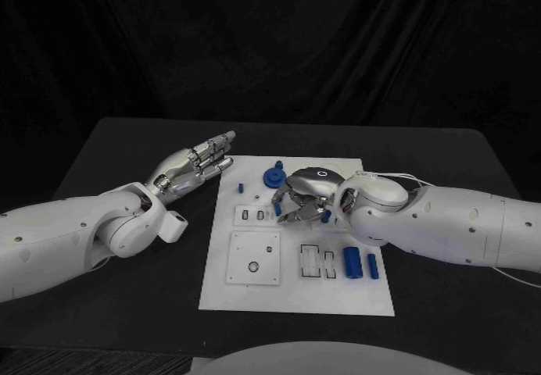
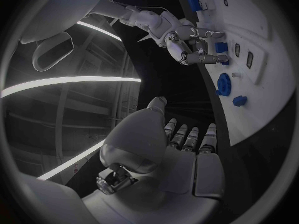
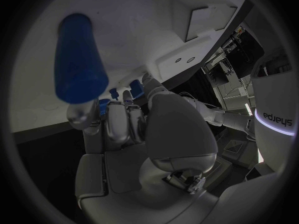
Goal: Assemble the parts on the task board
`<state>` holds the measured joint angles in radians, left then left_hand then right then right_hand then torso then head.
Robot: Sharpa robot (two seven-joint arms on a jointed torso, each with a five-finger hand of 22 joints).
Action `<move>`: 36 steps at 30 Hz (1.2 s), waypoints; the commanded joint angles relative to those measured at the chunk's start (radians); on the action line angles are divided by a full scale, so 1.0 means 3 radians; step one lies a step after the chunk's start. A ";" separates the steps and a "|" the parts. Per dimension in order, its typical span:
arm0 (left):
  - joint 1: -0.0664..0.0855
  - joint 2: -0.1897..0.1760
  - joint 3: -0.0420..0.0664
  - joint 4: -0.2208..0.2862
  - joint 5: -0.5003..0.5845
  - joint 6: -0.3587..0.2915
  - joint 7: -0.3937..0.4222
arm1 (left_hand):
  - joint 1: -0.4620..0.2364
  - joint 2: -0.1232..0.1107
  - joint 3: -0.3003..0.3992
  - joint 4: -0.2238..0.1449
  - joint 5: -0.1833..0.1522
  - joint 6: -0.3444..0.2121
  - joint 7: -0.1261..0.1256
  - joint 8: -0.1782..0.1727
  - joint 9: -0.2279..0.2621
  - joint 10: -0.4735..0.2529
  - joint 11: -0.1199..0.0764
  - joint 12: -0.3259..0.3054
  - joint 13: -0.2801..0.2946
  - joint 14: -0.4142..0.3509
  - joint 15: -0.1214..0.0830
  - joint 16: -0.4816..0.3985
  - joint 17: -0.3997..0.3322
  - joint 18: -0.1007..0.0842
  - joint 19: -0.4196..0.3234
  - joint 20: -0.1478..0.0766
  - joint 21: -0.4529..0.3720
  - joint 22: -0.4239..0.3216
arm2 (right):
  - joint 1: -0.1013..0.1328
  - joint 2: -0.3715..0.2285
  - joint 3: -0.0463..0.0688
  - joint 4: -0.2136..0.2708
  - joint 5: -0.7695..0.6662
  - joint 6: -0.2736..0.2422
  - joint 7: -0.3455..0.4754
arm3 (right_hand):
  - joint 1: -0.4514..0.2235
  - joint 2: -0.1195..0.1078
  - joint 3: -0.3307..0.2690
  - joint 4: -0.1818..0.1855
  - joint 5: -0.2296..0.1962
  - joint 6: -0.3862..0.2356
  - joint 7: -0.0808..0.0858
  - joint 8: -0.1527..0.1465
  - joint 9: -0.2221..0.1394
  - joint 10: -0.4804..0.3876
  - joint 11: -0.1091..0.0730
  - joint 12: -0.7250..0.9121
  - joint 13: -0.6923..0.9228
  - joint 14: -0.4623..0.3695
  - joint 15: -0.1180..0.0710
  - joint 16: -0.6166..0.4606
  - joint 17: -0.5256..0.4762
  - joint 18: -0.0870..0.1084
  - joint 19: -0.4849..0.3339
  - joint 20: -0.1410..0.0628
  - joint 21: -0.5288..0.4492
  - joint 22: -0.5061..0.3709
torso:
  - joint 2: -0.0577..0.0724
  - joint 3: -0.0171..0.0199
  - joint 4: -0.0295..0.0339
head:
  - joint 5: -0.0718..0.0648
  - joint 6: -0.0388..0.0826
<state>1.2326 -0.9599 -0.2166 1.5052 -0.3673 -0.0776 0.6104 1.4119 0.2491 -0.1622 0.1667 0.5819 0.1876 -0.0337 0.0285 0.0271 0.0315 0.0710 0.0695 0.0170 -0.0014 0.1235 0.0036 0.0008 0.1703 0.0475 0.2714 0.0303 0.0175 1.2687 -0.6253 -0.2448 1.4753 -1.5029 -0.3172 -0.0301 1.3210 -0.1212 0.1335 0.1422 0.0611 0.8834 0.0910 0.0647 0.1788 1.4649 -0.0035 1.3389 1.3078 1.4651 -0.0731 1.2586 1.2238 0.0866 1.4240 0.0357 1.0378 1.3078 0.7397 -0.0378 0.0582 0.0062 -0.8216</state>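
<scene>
At the middle of the head view, my right hand [image 1: 304, 195] hovers over the upper part of the task board [image 1: 295, 293], its silver fingers curled downward. Something blue shows between the fingertips, but I cannot tell whether I am gripping a part or only touching one that stands on the board. In my right wrist view a smooth, rounded blue cylinder [image 3: 79, 59] lies close to my fingertips [image 3: 84, 115]; whether they touch it I cannot say.

Toward the upper left of the frame, my left hand [image 1: 198, 166] rests above the black table [image 1: 124, 305] just beside the board's left edge, fingers straight, close together and holding nothing.

The board is a flat, matte white rectangular plate with shallow rectangular recesses and raised square plates. At its upper edge stands a round blue part like a gear or knob [image 1: 274, 176], with a small blue peg [image 1: 240, 187] to its left. In the lower right of the board lie two short blue cylinders [image 1: 362, 263] side by side, smooth and plastic-looking.
</scene>
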 commanded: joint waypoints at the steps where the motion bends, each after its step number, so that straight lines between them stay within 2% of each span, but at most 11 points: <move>1: -0.0003 0.0002 0.0003 0.0006 0.0003 0.0027 0.0036 | 0.0014 0.0001 0.0001 -0.0016 0.0023 -0.0013 0.0002 0.0004 0.0001 0.0004 0.0014 0.0010 0.0003 0.0005 0.0026 -0.0012 -0.0003 0.0036 0.0000 0.0021 0.0010 0.0005 | -0.0010 -0.0010 0.0001 0.0004 -0.0022 -0.0019 0.0007 | 0.0006 -0.0053 -0.0032 0.0035 -0.0026 -0.0090 -0.0008 -0.0011 -0.0028 0.0010 -0.0037 -0.0006 0.0184 0.0154 -0.0014 -0.0017 -0.0002 0.0032 -0.0003 -0.0005 -0.0021 0.0434 | 0.0000 -0.0001 -0.0002 | 0.0002 0.0001; 15: -0.0003 -0.0033 0.0003 0.0057 0.0003 -0.0209 0.0161 | -0.0064 -0.0108 -0.0048 -0.0042 -0.0070 0.0032 0.0026 0.0014 0.0006 0.0021 0.0026 0.0036 0.0008 0.0098 -0.0009 0.0030 0.0033 0.0036 0.0183 0.0065 0.0132 0.0059 | 0.0005 -0.0183 0.0017 0.0154 -0.0022 -0.0839 0.0334 | 0.0177 -0.0268 -0.0146 0.0483 -0.0038 -0.0416 -0.0047 -0.0010 -0.0167 0.0036 -0.0068 0.0042 0.0218 0.0161 -0.0044 0.0024 0.0034 0.0020 0.0027 -0.0034 0.0015 0.0464 | 0.0000 0.0002 -0.0002 | 0.0040 0.0111; 16: -0.0003 -0.0040 0.0004 0.0065 0.0003 -0.0248 0.0176 | -0.0127 -0.0122 -0.0097 0.0042 -0.0208 0.0044 0.0029 0.0015 0.0007 0.0036 0.0049 0.0057 0.0012 0.0133 -0.0001 0.0042 0.0043 0.0031 0.0220 0.0065 0.0158 0.0067 | 0.0016 -0.0209 0.0023 0.0178 -0.0022 -0.0910 0.0349 | 0.0187 -0.0281 -0.0156 0.0497 -0.0038 -0.0487 -0.0050 -0.0017 -0.0185 0.0032 -0.0070 0.0032 0.0209 0.0161 -0.0045 0.0025 0.0034 0.0021 0.0026 -0.0036 0.0009 0.0463 | 0.0000 0.0002 -0.0001 | 0.0052 0.0129; 17: -0.0002 -0.0051 0.0004 0.0077 0.0003 -0.0300 0.0194 | -0.0274 -0.0151 -0.0211 0.0226 -0.0705 0.0067 0.0036 0.0019 0.0012 0.0113 0.0108 0.0164 0.0039 0.0226 0.0011 0.0079 0.0072 0.0031 0.0309 0.0064 0.0210 0.0088 | 0.0034 -0.0243 0.0029 0.0207 -0.0022 -0.0989 0.0364 | 0.0187 -0.0281 -0.0156 0.0497 -0.0038 -0.0487 -0.0050 -0.0017 -0.0185 0.0032 -0.0070 0.0032 0.0209 0.0161 -0.0045 0.0025 0.0034 0.0021 0.0026 -0.0036 0.0009 0.0463 | 0.0000 0.0003 -0.0002 | 0.0060 0.0137; 20: 0.0000 -0.0081 0.0005 0.0113 0.0003 -0.0440 0.0221 | -0.0507 -0.0176 -0.0474 0.0413 -0.1568 0.0184 0.0095 0.0035 0.0023 0.0428 0.0267 0.0669 0.0114 0.0831 0.0047 0.0277 0.0288 0.0029 0.0885 0.0059 0.0558 0.0216 | 0.0106 -0.0336 0.0040 0.0272 -0.0022 -0.1133 0.0387 | 0.0164 -0.0268 -0.0162 0.0506 -0.0038 -0.0398 -0.0042 0.0003 -0.0176 0.0029 -0.0066 0.0027 0.0205 0.0161 -0.0044 0.0028 0.0038 0.0019 0.0028 -0.0036 0.0015 0.0465 | -0.0004 0.0003 -0.0005 | 0.0110 0.0185; 23: 0.0010 -0.0096 0.0005 0.0137 0.0003 -0.0607 0.0218 | -0.0702 -0.0251 -0.0590 0.0401 -0.1769 0.0229 0.0129 0.0038 0.0028 0.0641 0.0323 0.1027 0.0175 0.1268 0.0082 0.0416 0.0480 0.0034 0.1224 0.0058 0.0756 0.0285 | 0.0188 -0.0460 0.0045 0.0343 -0.0022 -0.1161 0.0387 | 0.0148 -0.0221 -0.0145 0.0503 -0.0034 -0.0337 -0.0034 0.0022 -0.0171 0.0030 -0.0061 0.0029 0.0206 0.0161 -0.0040 0.0029 0.0038 0.0018 0.0031 -0.0034 0.0019 0.0467 | -0.0012 0.0005 -0.0006 | 0.0159 0.0260; 24: 0.0016 -0.0093 0.0006 0.0138 0.0003 -0.0668 0.0211 | -0.0866 -0.0391 -0.0626 0.0346 -0.1763 0.0253 0.0152 0.0043 0.0032 0.0846 0.0365 0.1272 0.0235 0.1559 0.0118 0.0545 0.0576 0.0037 0.1376 0.0060 0.0840 0.0319 | 0.0210 -0.0507 0.0045 0.0369 -0.0022 -0.1157 0.0387 | 0.0153 -0.0184 -0.0125 0.0497 -0.0031 -0.0298 -0.0026 0.0039 -0.0168 0.0029 -0.0055 0.0028 0.0205 0.0161 -0.0035 0.0032 0.0040 0.0018 0.0031 -0.0031 0.0017 0.0467 | -0.0014 0.0004 -0.0004 | 0.0170 0.0290; 25: 0.0026 -0.0086 0.0006 0.0137 0.0003 -0.0728 0.0199 | -0.1029 -0.1191 -0.0274 0.0473 -0.1789 0.0315 0.0191 0.0058 0.0042 0.1014 0.0419 0.1405 0.0288 0.1812 0.0197 0.0709 0.0644 0.0045 0.1556 0.0061 0.0936 0.0358 | 0.0226 -0.0546 0.0044 0.0390 -0.0022 -0.1156 0.0392 | 0.0160 -0.0151 -0.0108 0.0492 -0.0027 -0.0261 -0.0018 0.0053 -0.0167 0.0030 -0.0049 0.0031 0.0208 0.0162 -0.0030 0.0034 0.0041 0.0016 0.0033 -0.0027 0.0020 0.0468 | -0.0021 0.0005 -0.0005 | 0.0179 0.0309; 28: 0.0083 -0.0065 0.0006 0.0123 0.0003 -0.0843 0.0138 | -0.1117 -0.1567 -0.0156 0.0452 -0.1720 0.0380 0.0266 0.0070 0.0050 0.1270 0.0482 0.1648 0.0398 0.2143 0.0219 0.0965 0.0750 0.0029 0.1846 0.0061 0.1098 0.0427 | 0.0269 -0.0672 0.0034 0.0450 -0.0022 -0.1202 0.0460 | 0.0174 -0.0110 -0.0085 0.0483 -0.0017 -0.0207 -0.0009 0.0073 -0.0165 0.0039 -0.0042 0.0051 0.0224 0.0164 -0.0025 0.0042 0.0048 0.0012 0.0042 -0.0022 0.0043 0.0474 | -0.0042 0.0007 -0.0008 | 0.0196 0.0368; 33: 0.0227 -0.0021 0.0006 0.0086 -0.0103 -0.1024 -0.0004 | -0.0809 -0.1054 0.0169 0.0419 -0.1767 0.0541 0.0379 0.0093 0.0063 0.1708 0.0455 0.2320 0.0774 0.2651 0.0126 0.1689 0.1087 0.0043 0.2398 -0.0019 0.1526 0.0627 | 0.0302 -0.0877 0.0008 0.0521 -0.0022 -0.1335 0.0605 | 0.0226 -0.0015 -0.0046 0.0446 0.0107 -0.0005 -0.0007 0.0142 -0.0153 0.0073 -0.0040 0.0118 0.0278 0.0177 -0.0021 0.0097 0.0098 -0.0003 0.0076 -0.0014 0.0140 0.0499 | -0.0097 0.0031 -0.0026 | 0.0245 0.0459; 36: 0.0316 0.0003 0.0006 0.0052 -0.0384 -0.1070 -0.0094 | -0.0636 -0.0888 0.0188 0.0393 -0.1615 0.0676 0.0412 0.0107 0.0070 0.2001 0.0364 0.2634 0.0974 0.2771 0.0020 0.2147 0.1312 0.0037 0.2555 -0.0102 0.1804 0.0770 | 0.0309 -0.0965 -0.0002 0.0535 -0.0022 -0.1346 0.0619 | 0.0233 -0.0004 -0.0042 0.0442 0.0123 0.0005 -0.0004 0.0142 -0.0155 0.0075 -0.0038 0.0123 0.0282 0.0179 -0.0021 0.0104 0.0103 -0.0005 0.0080 -0.0014 0.0152 0.0502 | -0.0135 0.0043 -0.0040 | 0.0272 0.0476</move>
<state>1.3188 -0.9633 -0.2163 1.5228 -0.3962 -0.3348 0.6149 1.2161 -0.0305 -0.1076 0.2836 0.0881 0.3881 0.0884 0.0581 0.0474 0.6220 0.1834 0.8482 0.3009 0.8279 0.1352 0.6293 0.3853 0.1700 0.8087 0.2439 0.5594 0.2424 1.3594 -0.9096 -0.2454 1.6307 -1.5038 -0.6664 0.1198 1.3938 -0.1321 0.1175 0.2771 0.0932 0.8790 0.0893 0.1026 0.1333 1.4651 -0.0179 1.3722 1.3078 1.4659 -0.0797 1.2863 1.2541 0.0863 1.4421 0.0322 1.0766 1.3074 0.7137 -0.0297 0.0514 0.0829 -0.6848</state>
